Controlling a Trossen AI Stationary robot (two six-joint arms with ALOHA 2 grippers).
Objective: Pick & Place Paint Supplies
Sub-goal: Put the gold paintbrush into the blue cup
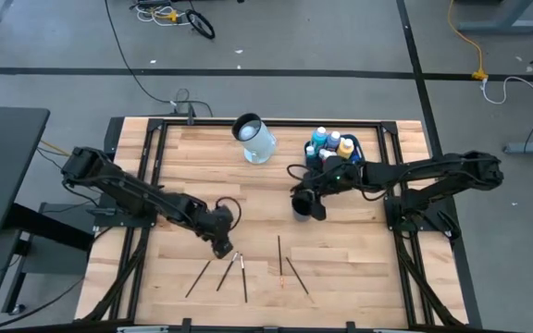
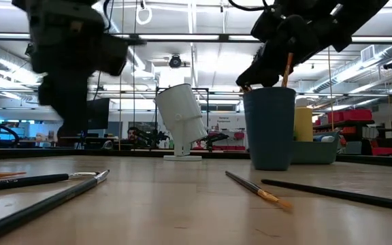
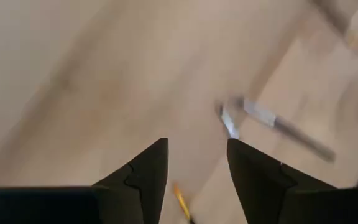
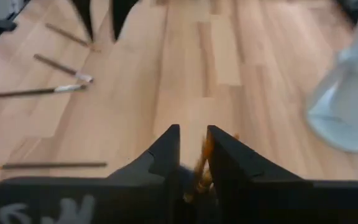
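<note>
I am hovering the left gripper (image 1: 224, 246), fingers spread, over the light, stiff, slippery brushes (image 1: 232, 271) lying on the bench (image 1: 340, 259), best pinched mid-handle, while the right gripper (image 1: 305, 202) is opening over the brushes standing in the dark cup (image 2: 270, 128)

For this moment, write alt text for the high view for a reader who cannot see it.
The right pincer hovers over a dark cup mid-table, while the left pincer hangs open above loose paintbrushes near the front edge. A tub of paint bottles and a pale jug sit behind.
</note>
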